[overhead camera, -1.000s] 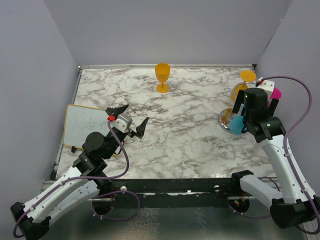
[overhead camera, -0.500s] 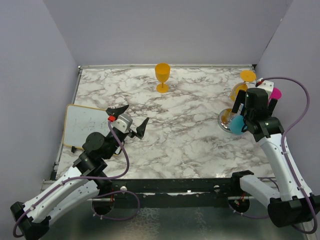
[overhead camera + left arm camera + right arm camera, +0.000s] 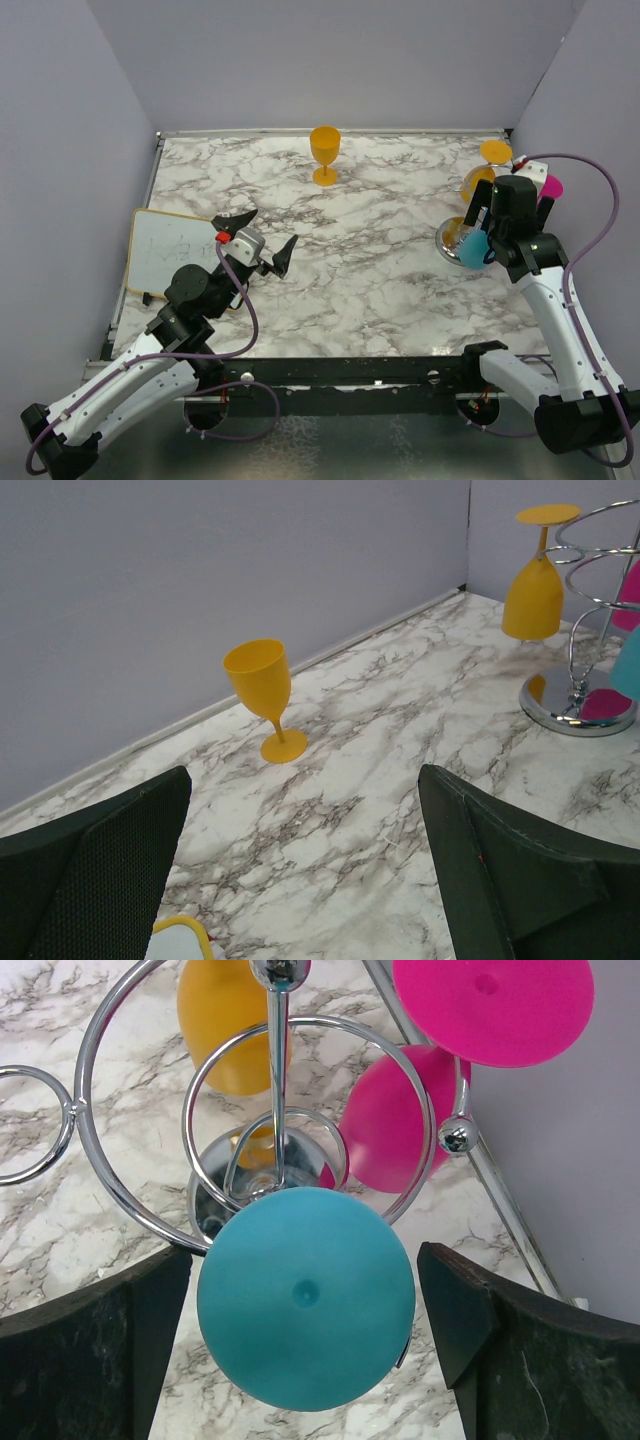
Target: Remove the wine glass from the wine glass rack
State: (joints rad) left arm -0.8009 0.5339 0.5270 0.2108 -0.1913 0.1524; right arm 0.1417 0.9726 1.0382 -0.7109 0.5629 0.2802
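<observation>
Teal wine glass (image 3: 305, 1298), between right pincer (image 3: 305, 1345) fingers (image 3: 90, 1360)

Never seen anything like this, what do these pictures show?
Two robot arms with two-finger grippers stand at the near edge of a marble table. One picture looks down from above; two come from wrist cameras. On the table: a white board, an upright yellow wine glass, and a shiny silver wire rack holding a yellow glass, a pink glass and a teal glass upside down. The left gripper is open and empty. The right gripper is open, fingers flanking the teal glass's foot, not clearly gripping.
</observation>
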